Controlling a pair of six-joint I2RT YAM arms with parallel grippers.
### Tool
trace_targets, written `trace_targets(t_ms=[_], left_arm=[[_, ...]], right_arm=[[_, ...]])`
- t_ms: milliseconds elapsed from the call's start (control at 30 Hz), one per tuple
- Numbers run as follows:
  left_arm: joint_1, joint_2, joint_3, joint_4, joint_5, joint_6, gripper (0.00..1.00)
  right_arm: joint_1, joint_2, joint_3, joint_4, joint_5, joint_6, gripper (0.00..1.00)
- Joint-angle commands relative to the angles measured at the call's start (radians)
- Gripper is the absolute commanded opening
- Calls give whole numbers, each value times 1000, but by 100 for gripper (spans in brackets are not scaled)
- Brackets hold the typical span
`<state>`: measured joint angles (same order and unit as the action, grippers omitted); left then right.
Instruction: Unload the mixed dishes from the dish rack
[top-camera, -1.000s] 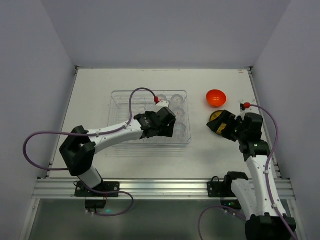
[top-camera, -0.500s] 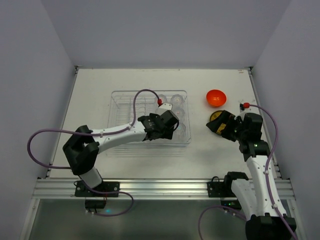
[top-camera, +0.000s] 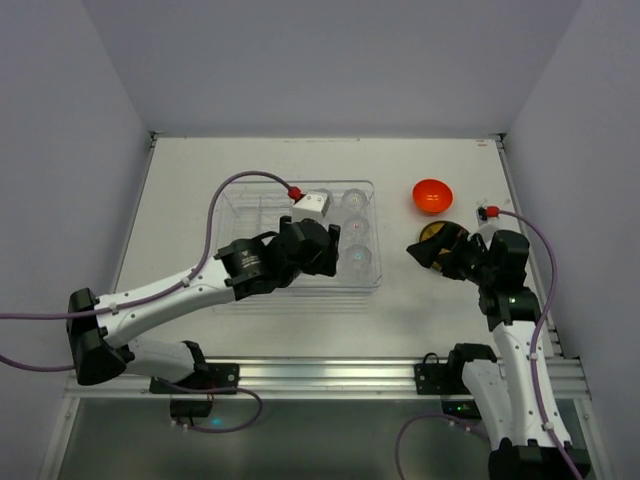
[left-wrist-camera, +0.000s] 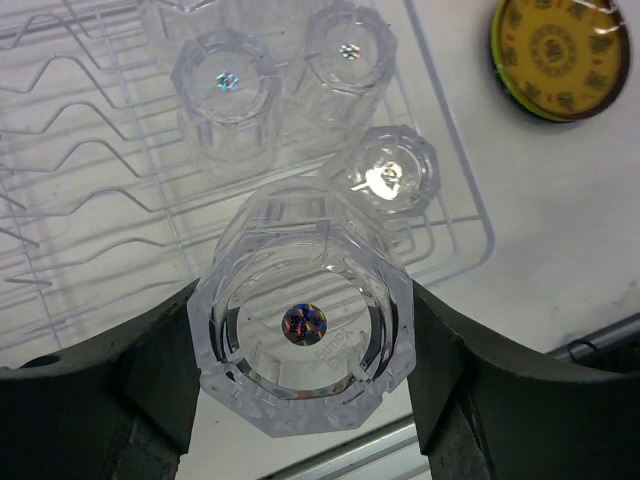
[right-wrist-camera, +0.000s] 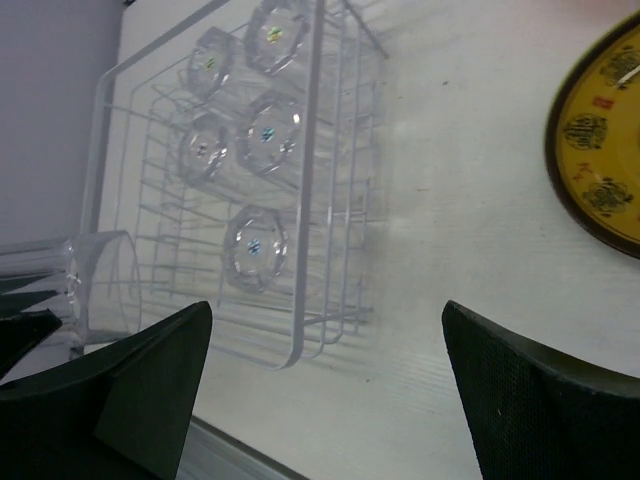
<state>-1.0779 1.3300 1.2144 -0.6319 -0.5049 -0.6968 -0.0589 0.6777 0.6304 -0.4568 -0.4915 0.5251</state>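
Note:
The dish rack (top-camera: 232, 214) is a clear ribbed tray in the middle of the table, with several clear glass cups (top-camera: 356, 229) upside down in its right half. My left gripper (top-camera: 318, 252) hangs over the rack's near right part, shut on one clear glass cup (left-wrist-camera: 303, 325) held base-up between both fingers. Five more cups (left-wrist-camera: 225, 85) stand in the rack (left-wrist-camera: 80, 200) beyond it. An orange bowl (top-camera: 432, 195) and an olive plate with yellow pattern (top-camera: 430, 233) lie right of the rack. My right gripper (top-camera: 437, 252) hovers open over the plate's near left edge.
The right wrist view shows the rack's right rim (right-wrist-camera: 308, 200), the plate (right-wrist-camera: 600, 140) at the right and the held cup (right-wrist-camera: 100, 285) at the far left. A metal rail (top-camera: 320, 375) runs along the near table edge. White walls close in three sides.
My left gripper has closed on a cup in the rack and risen with it, the arm stretching out to the left. The right gripper shifted slightly left.

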Motion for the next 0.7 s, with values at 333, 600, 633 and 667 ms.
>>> trace_targets(t_ms=[333, 600, 633, 667], left_arm=[[-51, -334, -403, 1015, 520, -104, 0], [-51, -308, -577, 1372, 569, -283, 0], [-53, -299, -587, 1400, 575, -291, 0], [-53, -293, -593, 1428, 582, -299, 0]], right_arm=[[8, -374, -253, 691, -674, 392, 98], [8, -452, -210, 784, -766, 492, 94], [8, -454, -207, 777, -766, 492, 93], [8, -455, -201, 771, -768, 492, 92]])
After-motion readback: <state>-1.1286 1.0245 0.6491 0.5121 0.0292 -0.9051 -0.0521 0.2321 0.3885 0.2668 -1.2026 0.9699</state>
